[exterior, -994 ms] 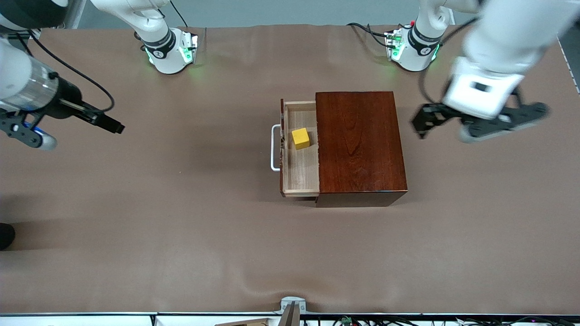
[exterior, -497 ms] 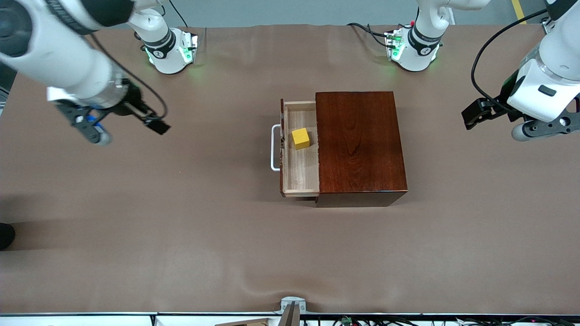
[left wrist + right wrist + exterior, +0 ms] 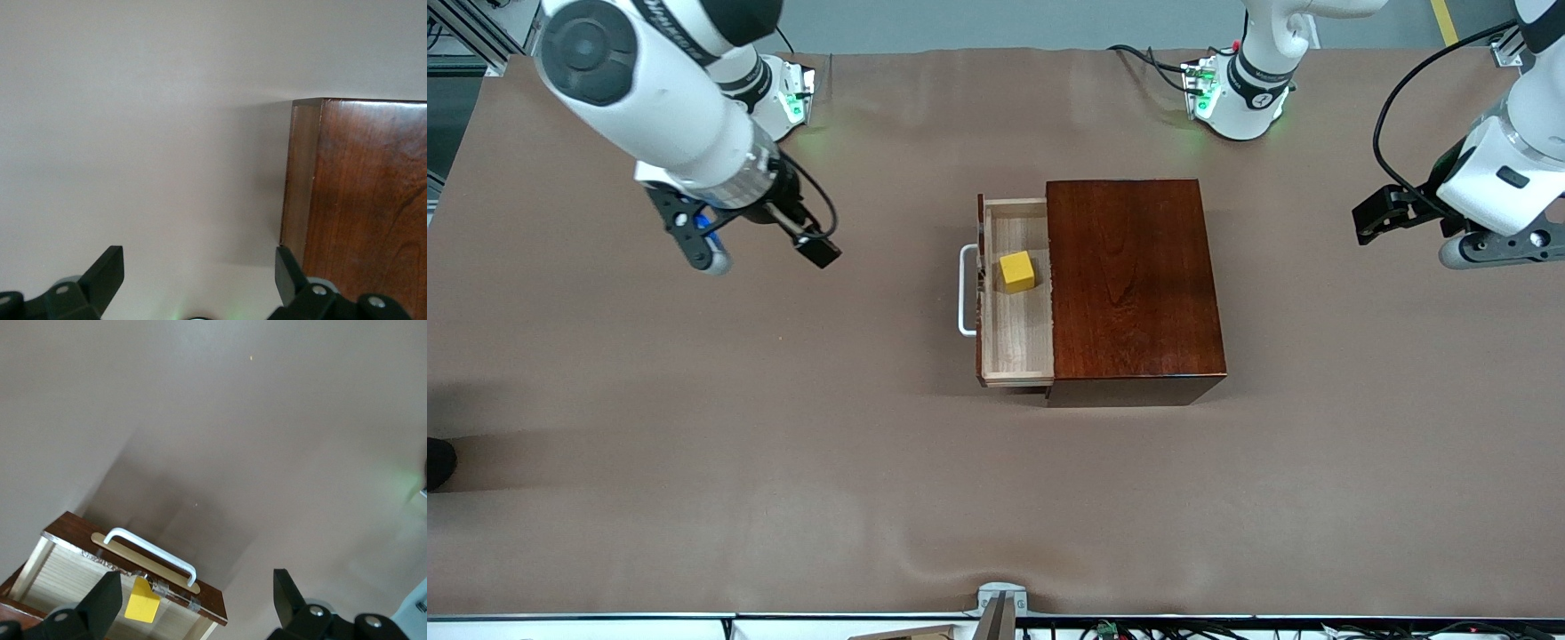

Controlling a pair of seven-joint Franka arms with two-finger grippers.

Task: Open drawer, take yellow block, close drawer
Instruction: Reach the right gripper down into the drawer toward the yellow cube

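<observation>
Fingers (image 3: 107, 600) of the right gripper (image 3: 760, 253) spread wide over bare counter (image 3: 783, 427); the left gripper (image 3: 1449, 236) waits, also wide. The yellow block (image 3: 1016, 271) sits in the open drawer (image 3: 1016, 347): light, rigid; grip opposite flat faces.

Glossy wood on matt cloth

The box (image 3: 1134, 280) gleamed reddish-brown; its drawer (image 3: 1017, 338) showed pale bare wood; the tablecloth (image 3: 783, 444) under the box looked matt.

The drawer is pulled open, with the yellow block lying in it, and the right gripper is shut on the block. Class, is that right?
One part is wrong. The drawer is open and the yellow block lies in it, but the right gripper holds nothing: the front view shows it in the air over bare table toward the right arm's end, and the right wrist view shows its fingers open.
</observation>
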